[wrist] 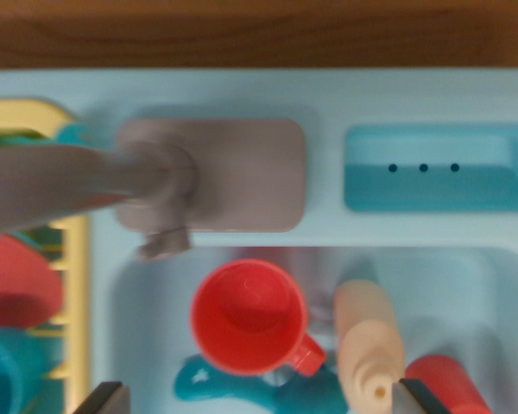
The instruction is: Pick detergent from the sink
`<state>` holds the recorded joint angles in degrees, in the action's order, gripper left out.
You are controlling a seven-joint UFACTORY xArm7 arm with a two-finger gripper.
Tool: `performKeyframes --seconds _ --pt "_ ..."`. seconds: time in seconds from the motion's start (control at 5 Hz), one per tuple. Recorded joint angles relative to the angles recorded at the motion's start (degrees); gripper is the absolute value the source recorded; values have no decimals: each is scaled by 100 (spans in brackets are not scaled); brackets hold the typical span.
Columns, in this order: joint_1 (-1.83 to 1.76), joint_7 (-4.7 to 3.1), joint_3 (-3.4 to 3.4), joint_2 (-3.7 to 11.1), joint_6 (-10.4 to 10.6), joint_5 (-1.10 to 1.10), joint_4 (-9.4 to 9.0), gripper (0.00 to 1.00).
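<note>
The detergent (369, 338) is a peach bottle standing upright in the pale blue sink (466, 285), its nozzle pointing up toward the camera. My gripper (263, 401) is open above the sink. Only its two dark fingertips (105, 398) show, at the bottom edge. The right fingertip sits just to the right of the bottle's nozzle. Nothing is held between the fingers.
A red cup (249, 315) stands left of the bottle, with a teal utensil (216, 384) below it and a red object (449, 384) to the bottle's right. A grey faucet (60, 185) on its base (233, 172), a teal soap tray (440, 168) and a yellow dish rack (73, 259) line the sink's rim.
</note>
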<state>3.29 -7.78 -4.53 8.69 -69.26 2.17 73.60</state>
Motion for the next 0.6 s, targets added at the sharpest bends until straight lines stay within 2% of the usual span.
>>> performKeyframes --seconds 0.2,0.4,0.6 --pt "0 0 0 0 0 0 0 0" --pt "62 -152 -45 135 270 33 -202 0" --pt "62 -152 -45 135 270 33 -202 0"
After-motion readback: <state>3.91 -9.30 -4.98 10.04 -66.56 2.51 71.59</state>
